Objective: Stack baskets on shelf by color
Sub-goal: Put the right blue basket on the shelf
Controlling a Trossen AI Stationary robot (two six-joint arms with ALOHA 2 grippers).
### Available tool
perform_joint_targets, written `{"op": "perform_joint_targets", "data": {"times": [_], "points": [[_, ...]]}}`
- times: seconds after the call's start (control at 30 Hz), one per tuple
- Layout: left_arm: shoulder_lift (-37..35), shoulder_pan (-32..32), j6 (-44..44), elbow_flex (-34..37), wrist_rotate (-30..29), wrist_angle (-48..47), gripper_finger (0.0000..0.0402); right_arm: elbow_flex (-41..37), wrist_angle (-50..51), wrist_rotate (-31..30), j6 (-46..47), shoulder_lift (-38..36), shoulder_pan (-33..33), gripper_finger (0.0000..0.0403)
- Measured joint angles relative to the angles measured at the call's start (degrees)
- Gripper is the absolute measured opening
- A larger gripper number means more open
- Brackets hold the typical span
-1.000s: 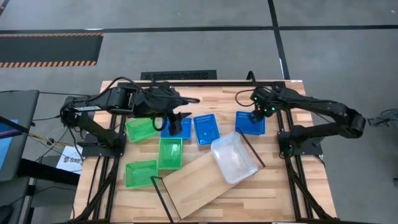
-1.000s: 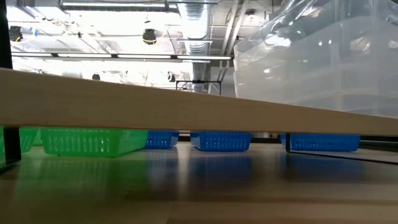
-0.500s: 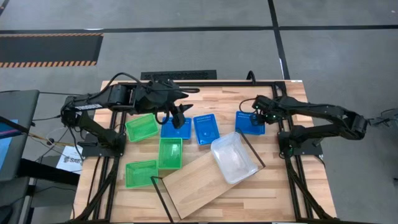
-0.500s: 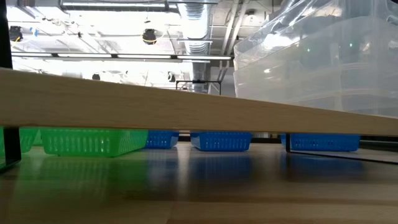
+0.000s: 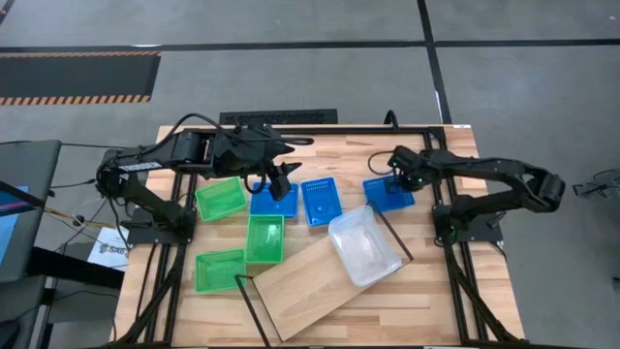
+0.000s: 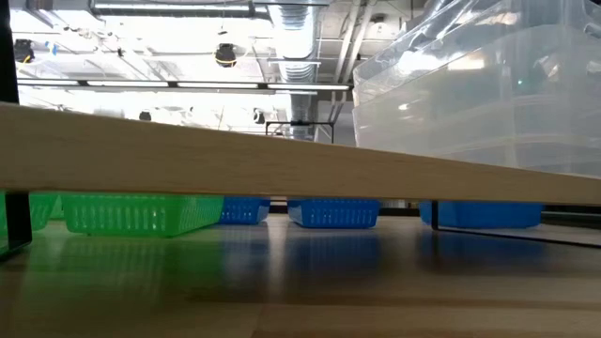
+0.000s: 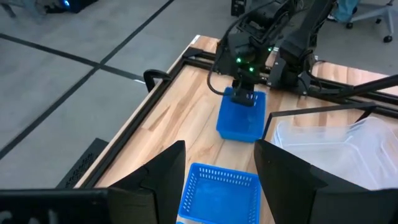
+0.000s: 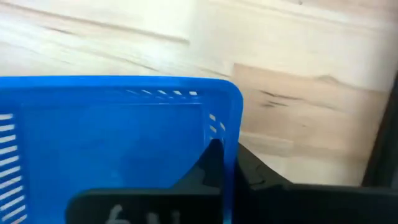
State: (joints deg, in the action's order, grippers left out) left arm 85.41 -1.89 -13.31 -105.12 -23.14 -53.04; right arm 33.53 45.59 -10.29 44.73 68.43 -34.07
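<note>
One basket in hand: the right gripper (image 5: 396,179) has its fingers closed on the far rim of the right-hand blue basket (image 5: 388,194), at the table's back right, just beyond the shelf's wire end. Left gripper (image 5: 276,179) hangs with fingers spread and empty over the leftmost blue basket (image 5: 274,200); the middle blue basket (image 5: 321,201) sits just beside it.

Progress, by my reading: early. Only the clear basket (image 5: 364,244) rests on the shelf (image 5: 310,283), which lies skewed across the front of the table. Three green baskets (image 5: 264,238) and all three blue ones are on the tabletop, unstacked.

Right wrist view shows the pinch itself, a dark finger inside the blue wall; the high view cannot resolve that. Left wrist view shows the other arm gripping its basket. Low view gives only the shelf's underside and basket sides, no grippers.
</note>
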Motion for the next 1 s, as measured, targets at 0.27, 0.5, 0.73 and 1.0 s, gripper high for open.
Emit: {"op": "perform_joint_targets", "data": {"times": [0.27,0.5,0.73,1.0], "points": [[0.00,0.00,1.06,0.00,-1.34,0.21,0.0181,9.61,2.50,-1.74,-6.65,-3.45,-6.41,0.0011],[0.00,0.18,-9.01,0.00,-9.72,1.55,0.0181,24.52,2.16,-6.52,-10.62,-6.79,-4.77,0.0011],[0.00,2.55,-12.43,0.00,-11.20,5.27,0.0181,36.75,1.69,-13.62,-16.65,-6.82,4.20,0.0006],[0.19,5.96,-11.20,0.00,-1.04,6.60,0.0181,41.80,2.26,-16.14,-18.42,-2.68,15.89,0.0013]]}}
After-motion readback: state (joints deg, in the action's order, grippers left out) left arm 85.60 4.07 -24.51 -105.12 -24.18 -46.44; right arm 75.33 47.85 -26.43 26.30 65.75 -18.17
